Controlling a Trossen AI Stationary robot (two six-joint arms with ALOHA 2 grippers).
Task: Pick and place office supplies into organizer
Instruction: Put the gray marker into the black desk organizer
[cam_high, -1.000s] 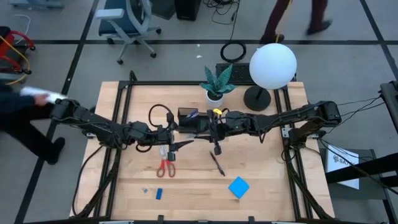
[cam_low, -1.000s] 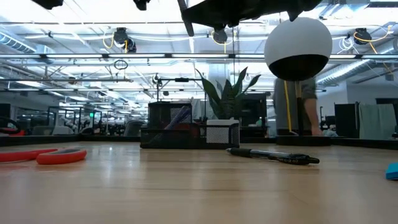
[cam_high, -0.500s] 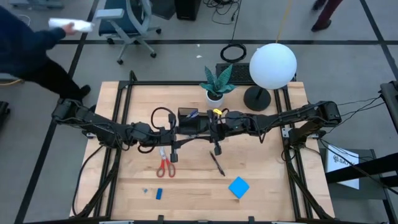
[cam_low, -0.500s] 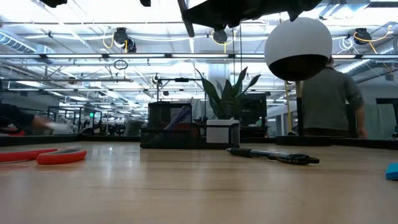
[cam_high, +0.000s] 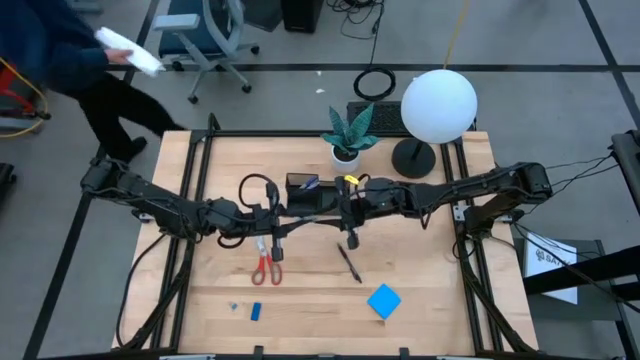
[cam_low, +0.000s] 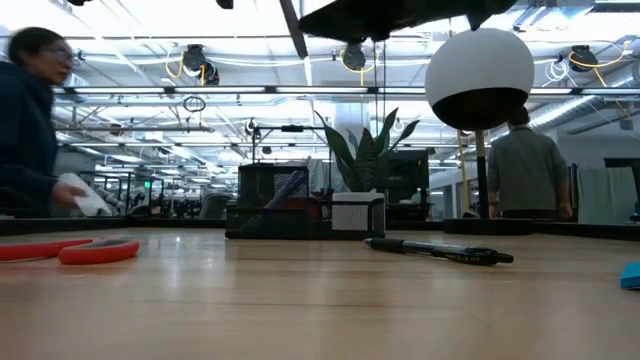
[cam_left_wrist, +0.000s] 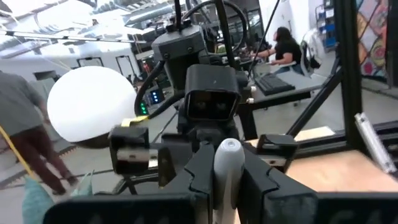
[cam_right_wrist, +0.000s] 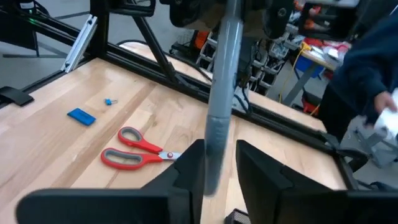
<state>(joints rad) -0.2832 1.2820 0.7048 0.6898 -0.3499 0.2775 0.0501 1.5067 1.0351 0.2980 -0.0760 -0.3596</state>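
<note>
Blue eraser piece (cam_high: 255, 311): small rectangle, lying on the desk (cam_high: 440, 290) near its front edge, not yet moved.
Scissors (cam_high: 266, 268): red handles, flat on the desk, waiting.
Left end effector (cam_left_wrist: 227, 186): above the scissors, pressed together on the grey pen (cam_right_wrist: 221, 93).
Grey pen: slim, held in the air between both arms.
Organizer (cam_high: 305, 195): black, in front of the plant; a bluish pen (cam_low: 290, 185) seems to stand in its taller section.
Right end effector (cam_right_wrist: 214, 168): around the same pen; grip cannot be told.
Black pen (cam_high: 348, 264): on the desk.
Blue pad (cam_high: 384, 300): on the desk.
Progress: early; most supplies remain.
</note>
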